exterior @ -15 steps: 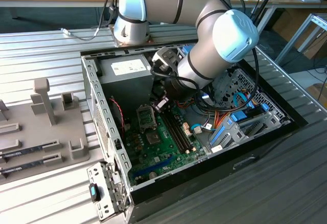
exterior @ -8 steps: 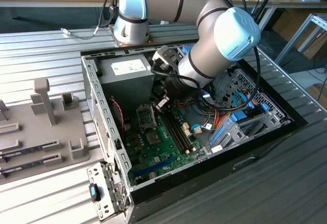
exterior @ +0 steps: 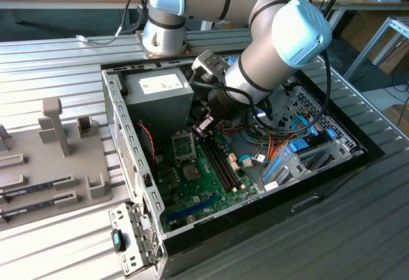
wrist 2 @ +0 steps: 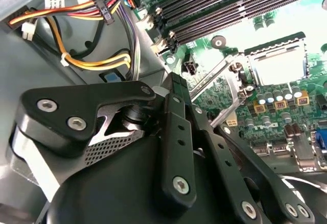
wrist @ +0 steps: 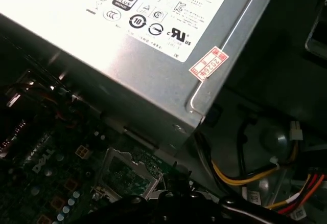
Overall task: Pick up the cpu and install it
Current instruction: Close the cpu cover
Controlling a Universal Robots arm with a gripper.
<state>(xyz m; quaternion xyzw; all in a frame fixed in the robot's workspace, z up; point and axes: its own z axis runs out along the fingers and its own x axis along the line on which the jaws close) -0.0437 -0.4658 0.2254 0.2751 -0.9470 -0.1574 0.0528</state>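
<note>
gripper (exterior: pixel 202 126) by open socket (exterior: pixel 183 146); psu box (exterior: pixel 158 91) just beside; cables (exterior: pixel 281 147) near

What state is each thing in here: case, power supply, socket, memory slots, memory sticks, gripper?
Computer case: on its side, cover off.
Power supply: fitted in the case corner.
Processor socket: metal frame swung open; contents unclear.
Memory slots: empty.
Memory sticks: lying on the grey tray outside the case.
Gripper: inside the case, over the board beside the socket.
</note>
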